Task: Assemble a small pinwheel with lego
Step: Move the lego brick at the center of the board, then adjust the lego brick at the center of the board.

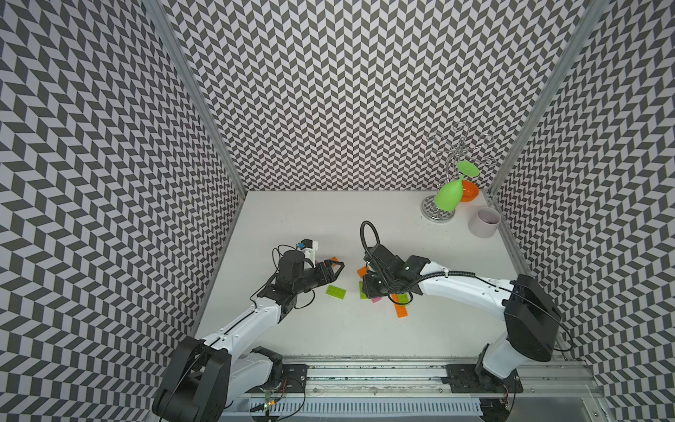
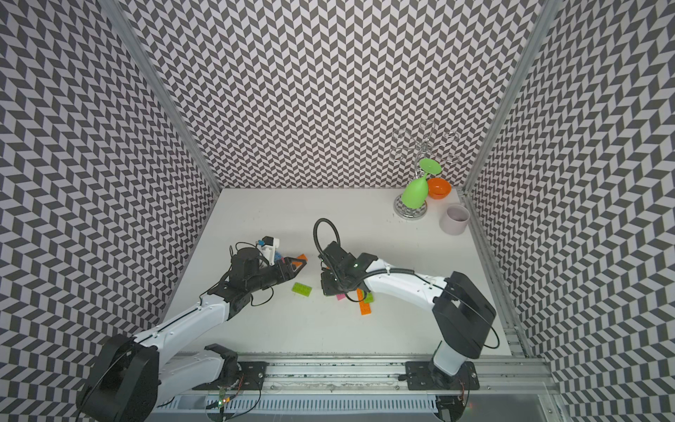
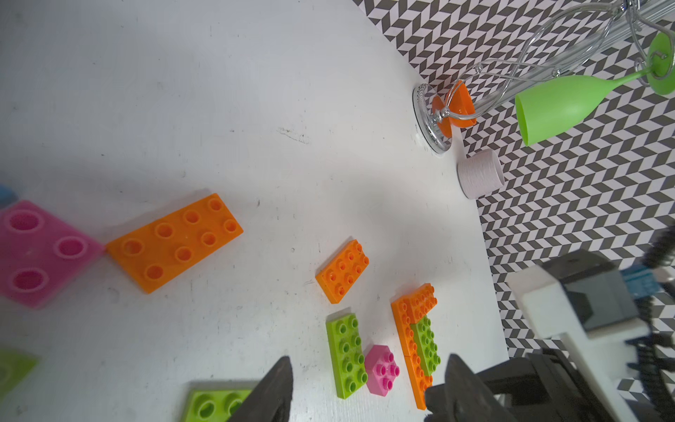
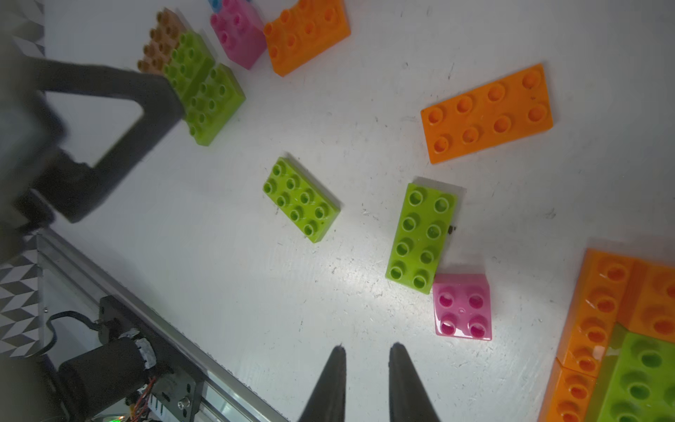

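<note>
The lego lies loose on the white table [image 1: 310, 219]. The right wrist view shows two lime oblongs [image 4: 301, 199] [image 4: 422, 237], a pink square [image 4: 462, 307], an orange oblong [image 4: 487, 113] and a joined orange-and-lime piece [image 4: 621, 339]. My right gripper [image 4: 368, 346] hovers beside the pink square, jaws a narrow gap apart with nothing between them. My left gripper [image 3: 369, 358] is open and empty, close to a lime stack [image 4: 204, 95] with brown [image 4: 160, 40], pink [image 4: 237, 33] and orange [image 4: 307, 33] bricks. In a top view it [image 1: 338, 266] stands left of the right wrist [image 1: 383, 274].
At the back right stand a wire rack with a hanging green goblet [image 1: 447, 195], an orange bowl [image 1: 469, 192] and a grey cup [image 1: 484, 222]. Patterned walls close three sides. A metal rail [image 1: 365, 380] runs along the front edge.
</note>
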Robot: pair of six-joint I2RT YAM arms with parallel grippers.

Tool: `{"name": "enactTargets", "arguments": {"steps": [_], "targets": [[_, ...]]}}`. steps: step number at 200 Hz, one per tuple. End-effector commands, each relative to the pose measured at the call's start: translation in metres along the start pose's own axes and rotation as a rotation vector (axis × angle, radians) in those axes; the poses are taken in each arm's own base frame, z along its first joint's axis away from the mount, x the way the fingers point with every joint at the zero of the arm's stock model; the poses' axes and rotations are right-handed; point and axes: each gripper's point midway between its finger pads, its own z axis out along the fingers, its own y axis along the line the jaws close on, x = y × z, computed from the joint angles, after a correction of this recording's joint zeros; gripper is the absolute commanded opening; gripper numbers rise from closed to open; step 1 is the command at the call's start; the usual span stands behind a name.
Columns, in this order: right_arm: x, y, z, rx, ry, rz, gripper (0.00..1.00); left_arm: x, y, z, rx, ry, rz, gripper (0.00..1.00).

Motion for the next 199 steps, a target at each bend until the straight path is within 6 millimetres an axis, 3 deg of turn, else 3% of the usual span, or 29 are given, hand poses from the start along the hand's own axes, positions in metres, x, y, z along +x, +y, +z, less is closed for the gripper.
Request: {"name": "enactTargets", "arguments": {"steps": [1, 48, 80, 129, 199], "targets": [[0.01, -0.002, 0.015, -0.004, 0.049, 0.007, 0.23, 0.007, 0.003, -0.001, 0.008, 0.021, 0.004, 0.66], [0.02, -0.006, 0.031, 0.002, 0.104, -0.005, 0.28, 0.009, 0.005, 0.001, 0.011, 0.026, -0.003, 0.66], [0.021, -0.011, 0.024, 0.034, 0.101, -0.027, 0.27, 0.01, 0.006, 0.0, 0.007, 0.027, -0.002, 0.66], [0.057, -0.037, 0.031, 0.1, 0.197, -0.062, 0.28, 0.013, 0.01, 0.001, 0.001, 0.031, -0.006, 0.66], [0.034, -0.046, 0.04, 0.178, 0.115, -0.063, 0.26, 0.014, 0.012, 0.0, -0.004, 0.029, -0.009, 0.66]]}}
